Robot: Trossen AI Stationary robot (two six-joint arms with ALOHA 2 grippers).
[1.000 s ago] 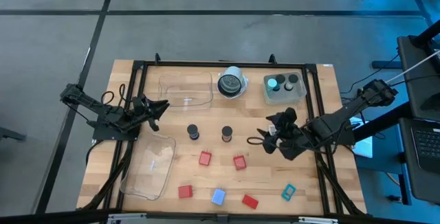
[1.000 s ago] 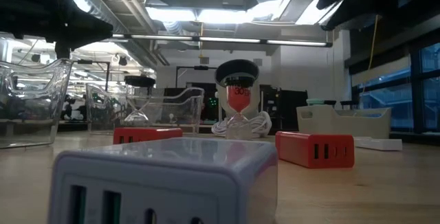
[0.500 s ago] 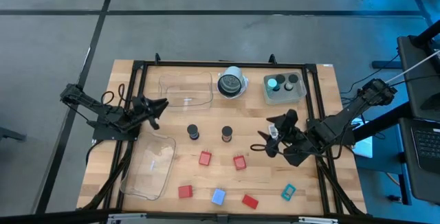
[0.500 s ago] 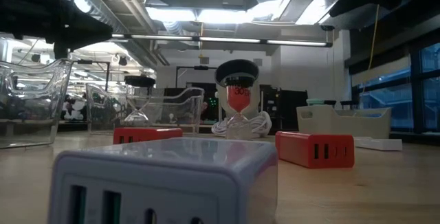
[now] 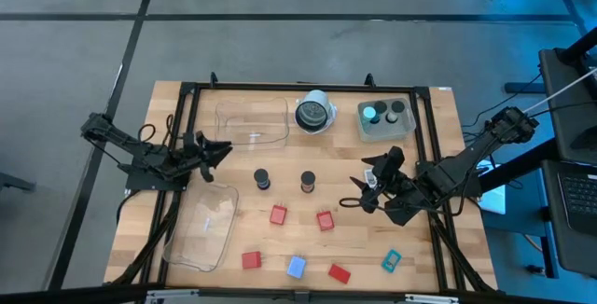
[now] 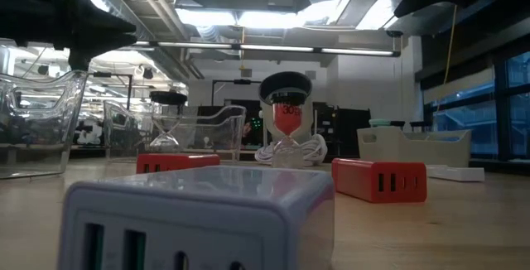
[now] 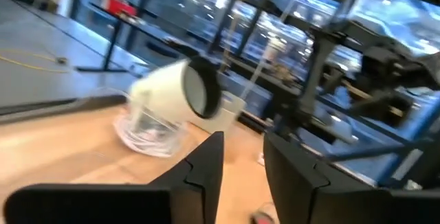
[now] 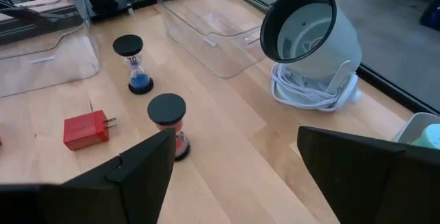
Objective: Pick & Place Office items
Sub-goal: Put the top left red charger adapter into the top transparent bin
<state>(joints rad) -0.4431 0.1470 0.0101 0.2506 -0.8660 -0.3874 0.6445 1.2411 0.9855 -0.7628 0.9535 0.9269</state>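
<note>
Two small hourglass timers (image 5: 262, 180) and (image 5: 308, 182) stand upright mid-table, the nearer with red sand (image 8: 168, 123), the other blue (image 8: 132, 64); red plug blocks (image 5: 278, 214), (image 5: 325, 219), (image 5: 251, 260), (image 5: 339, 272) plus a pale-blue block (image 5: 296, 267) and a teal one (image 5: 391, 261) lie toward the front edge, well apart. Right gripper (image 5: 367, 188) hangs above the table just beside the red-sand timer, fingers (image 8: 137, 161) spread wide, nothing held. Left gripper (image 5: 213, 147) sits off at the left by the clear trays, fingers (image 7: 206, 165) with a narrow gap between them, empty. Handling guess: timers look light, rigid, top-heavy and likely glass-waisted, so take them across the black caps or straddle the waist gently; plug blocks are stiff, flat-sided, easy side pinch. Containers: rear clear tray (image 5: 252, 123) and front-left clear tray (image 5: 205, 226) look empty; small white bin (image 5: 384, 129) at the back right holds a teal cap (image 5: 370, 114) and two dark round pieces (image 5: 395, 110)
</note>
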